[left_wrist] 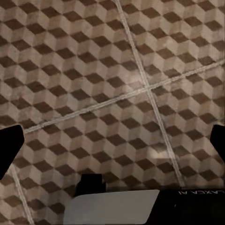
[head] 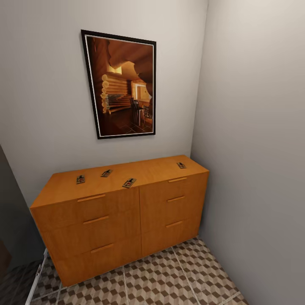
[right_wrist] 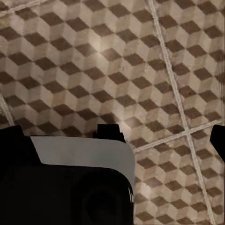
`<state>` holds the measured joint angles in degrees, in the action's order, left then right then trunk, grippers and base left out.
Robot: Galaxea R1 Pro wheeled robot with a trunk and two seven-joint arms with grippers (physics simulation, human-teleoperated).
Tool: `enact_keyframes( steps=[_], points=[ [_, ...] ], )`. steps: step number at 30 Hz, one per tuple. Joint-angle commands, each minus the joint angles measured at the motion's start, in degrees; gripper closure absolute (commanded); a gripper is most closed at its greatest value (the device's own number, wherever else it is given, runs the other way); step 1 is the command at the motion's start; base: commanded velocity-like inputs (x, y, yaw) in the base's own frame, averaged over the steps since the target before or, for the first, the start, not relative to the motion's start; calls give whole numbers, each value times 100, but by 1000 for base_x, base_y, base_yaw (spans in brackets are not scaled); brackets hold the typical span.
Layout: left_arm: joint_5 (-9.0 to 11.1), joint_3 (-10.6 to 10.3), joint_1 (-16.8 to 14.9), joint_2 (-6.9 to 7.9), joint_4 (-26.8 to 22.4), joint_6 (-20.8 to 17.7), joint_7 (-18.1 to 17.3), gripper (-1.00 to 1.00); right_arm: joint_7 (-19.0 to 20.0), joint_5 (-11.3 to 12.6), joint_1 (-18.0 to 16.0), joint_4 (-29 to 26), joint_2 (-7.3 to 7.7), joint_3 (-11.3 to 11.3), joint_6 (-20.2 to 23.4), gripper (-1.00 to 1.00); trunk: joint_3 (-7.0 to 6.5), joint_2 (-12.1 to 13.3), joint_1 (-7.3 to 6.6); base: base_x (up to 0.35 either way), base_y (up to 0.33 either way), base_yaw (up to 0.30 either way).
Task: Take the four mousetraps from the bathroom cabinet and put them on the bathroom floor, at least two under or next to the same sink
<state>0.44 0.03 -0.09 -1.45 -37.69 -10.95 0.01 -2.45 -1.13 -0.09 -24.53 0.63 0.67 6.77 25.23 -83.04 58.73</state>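
Observation:
The orange-brown cabinet (head: 114,220) stands against the back wall in the head view, its drawers closed. Several mousetraps lie flat on its top. One mousetrap (head: 80,179) is at the left and a second (head: 106,173) is just right of it. A third (head: 129,182) sits near the front edge, and another (head: 181,165) lies far right. The bathroom floor (head: 169,279) with its cube pattern spreads in front. My left gripper (left_wrist: 112,143) hangs open over bare floor tiles (left_wrist: 117,70). So does my right gripper (right_wrist: 112,138), above the tiles (right_wrist: 93,56).
A framed picture (head: 120,84) hangs above the cabinet. The right wall (head: 254,169) runs close beside the cabinet's right end. A dark panel (head: 10,220) and a white strip (head: 36,279) stand at the left. My own white and black body (right_wrist: 79,178) shows below the right wrist.

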Motion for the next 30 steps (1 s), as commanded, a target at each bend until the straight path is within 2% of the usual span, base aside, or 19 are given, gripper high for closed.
enact_keyframes(
  steps=[1,4,5,11,14,22,23,28,30],
  points=[
    [-4,-5,0,-1,-264,-210,2,-100,-17,-10,1,-200,7,6,163,-100,7,-4,0,0,0,0],
    [-23,-23,0,-3,-956,-694,4,-100,-18,-10,1,-736,44,-7,500,-100,7,-4,0,0,0,0],
    [-23,-23,0,-3,-956,-694,4,-100,-18,-10,1,-736,44,-7,500,-100,7,-4,0,0,0,0],
    [-41,-47,0,3,-2165,-1428,-6,-100,-19,-10,1,-1731,199,-42,1024,-100,7,-4,0,0,0,0],
    [-42,-50,0,3,-2553,-1596,-11,-100,-20,-10,1,-2082,267,-48,1188,-100,7,-4,0,0,0,0],
    [-51,-149,0,-35,-4023,-2220,-18,-100,-56,-10,1,-3752,452,-73,2143,-100,7,-4,0,0,0,0],
    [-51,-149,0,-35,-4023,-2220,-18,-100,-56,-10,1,-3752,452,-73,2143,-100,7,-4,0,0,0,0],
    [-62,-388,-109,-156,-4537,-2699,-11,-100,-179,-10,-6,-4753,484,-142,2693,-100,7,-4,0,0,0,0],
    [-66,-441,-168,-180,-4595,-2782,-9,-100,-212,-10,-17,-4910,488,-155,2768,-100,7,-4,0,0,0,0]
  ],
)
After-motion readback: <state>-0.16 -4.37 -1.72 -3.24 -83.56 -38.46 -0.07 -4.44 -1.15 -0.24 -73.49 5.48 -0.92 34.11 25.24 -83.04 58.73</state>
